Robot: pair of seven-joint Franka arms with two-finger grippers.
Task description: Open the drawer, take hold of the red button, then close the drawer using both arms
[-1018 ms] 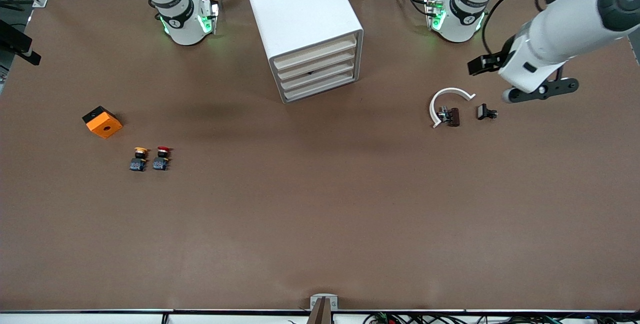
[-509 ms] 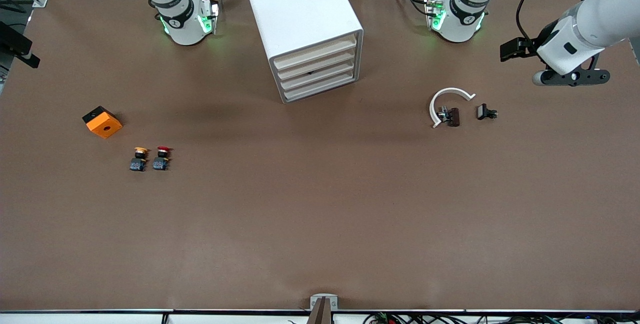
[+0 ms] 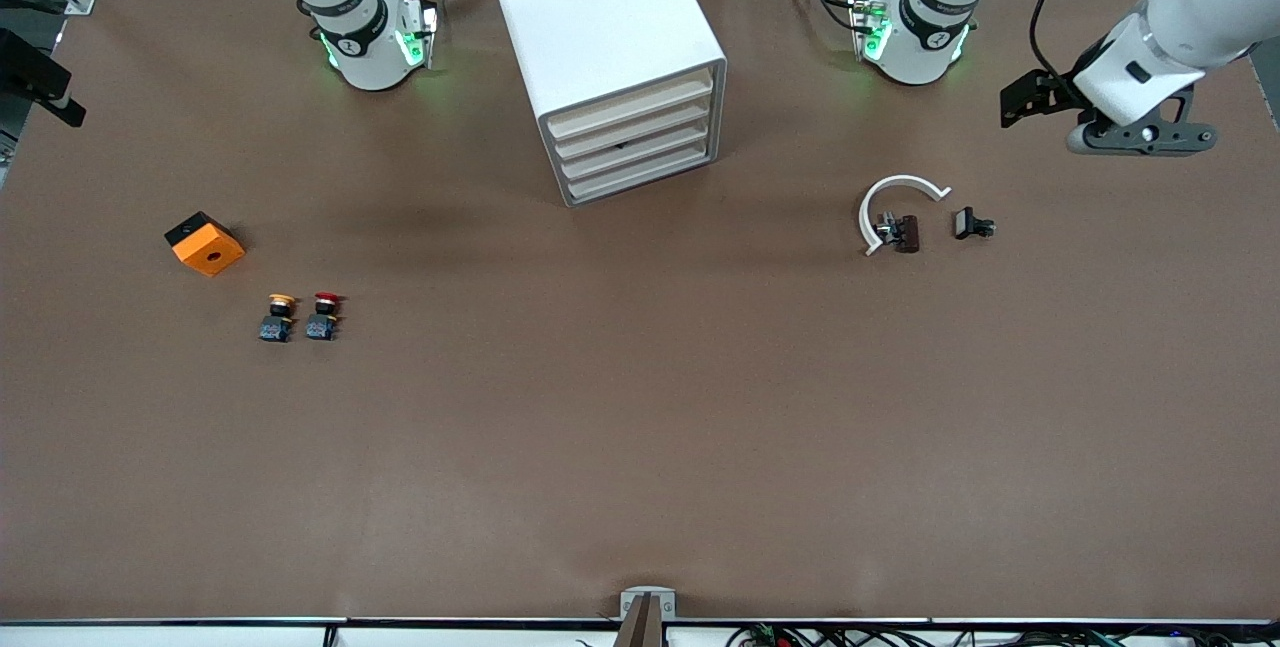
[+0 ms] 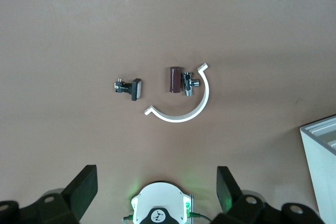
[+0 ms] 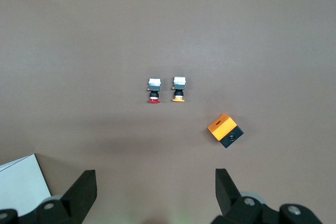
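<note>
The red-capped button (image 3: 324, 316) lies on the table beside a yellow-capped one (image 3: 278, 317), nearer the front camera than the orange cube (image 3: 205, 243); it also shows in the right wrist view (image 5: 154, 91). The white drawer cabinet (image 3: 610, 57) stands between the arm bases with all of its drawers shut. My left gripper (image 3: 1140, 139) hangs open and empty, high over the left arm's end of the table (image 4: 156, 176). My right gripper (image 5: 155, 178) is open and empty, high above the buttons. Only a black part of it (image 3: 38, 85) shows at the front view's edge.
A white C-shaped piece (image 3: 895, 202), a small brown part (image 3: 905, 233) and a small black part (image 3: 970, 223) lie toward the left arm's end. A cabinet corner (image 4: 323, 156) shows in the left wrist view. The left arm's base (image 4: 161, 213) shows there too.
My left arm has pulled away from the small black part toward its end of the table and toward its base. The right arm has barely shifted. The objects have not moved.
</note>
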